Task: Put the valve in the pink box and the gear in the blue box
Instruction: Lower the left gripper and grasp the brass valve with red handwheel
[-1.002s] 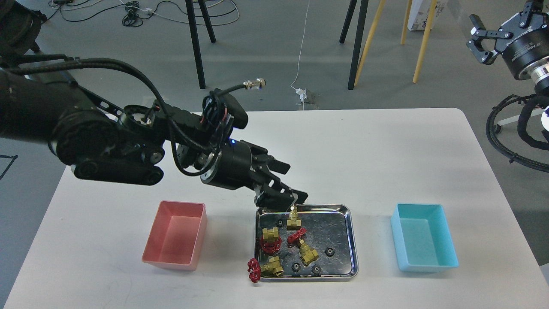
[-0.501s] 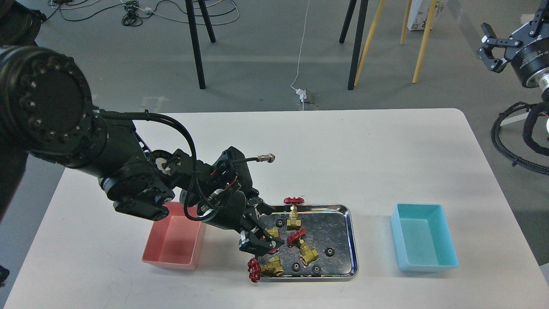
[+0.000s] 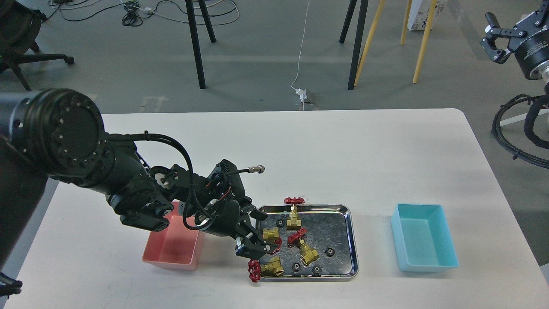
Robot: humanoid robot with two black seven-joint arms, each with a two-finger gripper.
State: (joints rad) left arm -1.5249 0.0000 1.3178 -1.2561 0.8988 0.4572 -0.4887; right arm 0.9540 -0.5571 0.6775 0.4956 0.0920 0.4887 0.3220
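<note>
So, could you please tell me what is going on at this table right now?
The left gripper is down at the left edge of the steel tray, closing in on a valve; whether it has gripped it is unclear. Three more valves and several gears lie in the tray. The pink box and blue box look empty. The right gripper is raised off to the side.

Steel tray (image 3: pixel 351 240) on white table (image 3: pixel 343 150); black stand legs (image 3: pixel 195 43), wooden legs (image 3: pixel 422 38), cables (image 3: pixel 133 10) on grey floor
</note>
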